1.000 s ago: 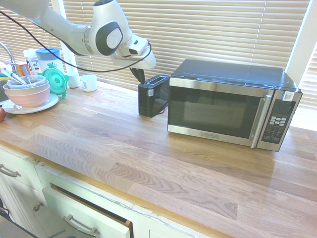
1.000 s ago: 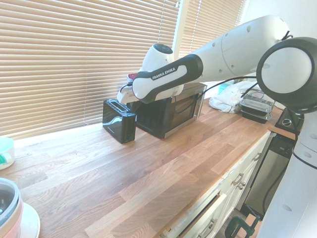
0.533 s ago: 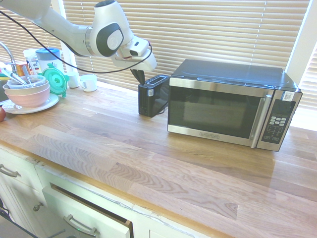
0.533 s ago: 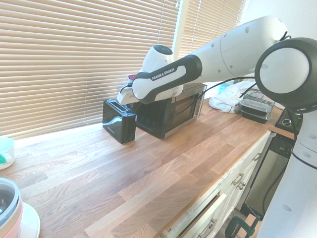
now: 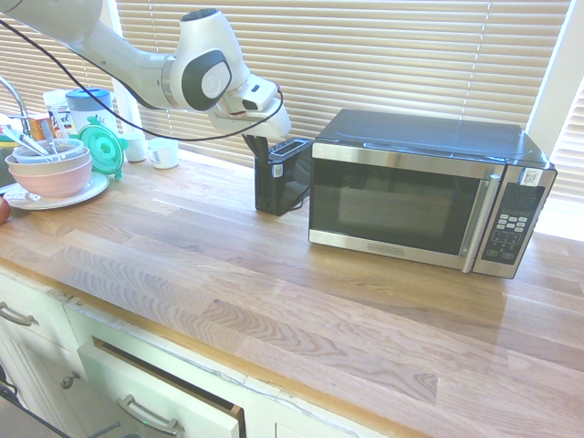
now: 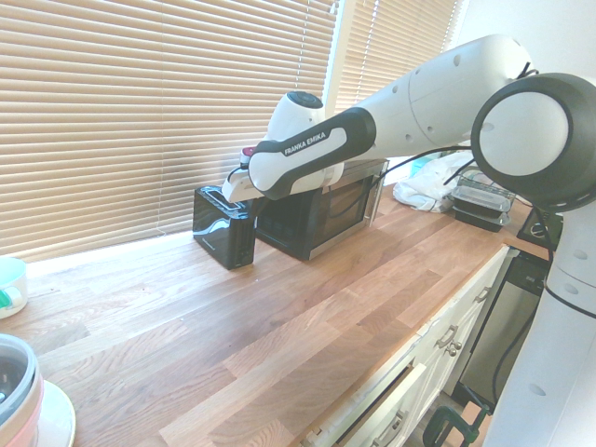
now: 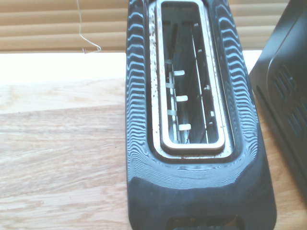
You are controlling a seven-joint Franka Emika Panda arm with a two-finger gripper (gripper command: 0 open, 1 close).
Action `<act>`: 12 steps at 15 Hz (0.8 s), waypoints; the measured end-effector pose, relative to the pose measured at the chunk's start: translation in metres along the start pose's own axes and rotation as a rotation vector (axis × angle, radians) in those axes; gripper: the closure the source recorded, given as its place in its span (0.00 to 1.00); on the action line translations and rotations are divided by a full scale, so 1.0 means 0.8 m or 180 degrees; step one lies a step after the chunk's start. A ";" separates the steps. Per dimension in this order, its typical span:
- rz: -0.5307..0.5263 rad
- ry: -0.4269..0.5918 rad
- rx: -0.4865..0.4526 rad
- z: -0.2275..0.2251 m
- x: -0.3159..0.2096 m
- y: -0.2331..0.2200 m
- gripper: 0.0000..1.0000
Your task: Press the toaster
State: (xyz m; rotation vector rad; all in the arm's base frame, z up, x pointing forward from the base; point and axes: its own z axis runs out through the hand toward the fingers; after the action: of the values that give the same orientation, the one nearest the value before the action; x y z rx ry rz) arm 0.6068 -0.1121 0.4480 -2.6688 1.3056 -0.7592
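**Wrist view: toaster's near end below the clenched jaws**

The wrist view looks down into the toaster [image 7: 192,120]: one long slot with a metal rim, wire guides inside, glossy black top around it. Part of the microwave [image 7: 288,100] shows at one side, its vented side panel just beside the toaster, and the wooden counter [image 7: 57,153] lies on the other side.

In the first exterior view the gripper [image 5: 258,143] hangs just above the toaster's [image 5: 279,175] near end, angled steeply downward, its dark fingers pressed together with nothing between them. Whether the tips touch the toaster cannot be told. The toaster stands right under the jaws on the counter [image 5: 274,274], near the blinds [image 5: 383,55], with the microwave [image 5: 424,192] close on its far side from the arm.

Well to the left of the jaws, along the arm's side, sit stacked bowls [image 5: 50,169], a white cup [image 5: 164,151] and a teal fan-shaped thing [image 5: 102,149].

In the second exterior view the forearm hides the gripper; the toaster [image 6: 222,226] shows below it.
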 end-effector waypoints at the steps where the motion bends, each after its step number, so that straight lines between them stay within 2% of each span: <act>1: -0.0001 -0.0012 -0.0015 0.004 0.001 -0.001 1.00; 12: -0.0069 -0.0317 -0.0190 0.058 -0.007 0.010 1.00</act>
State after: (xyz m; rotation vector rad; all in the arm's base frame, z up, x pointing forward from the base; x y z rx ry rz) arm 0.6195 -0.1197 0.4025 -2.7324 1.2972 -0.5900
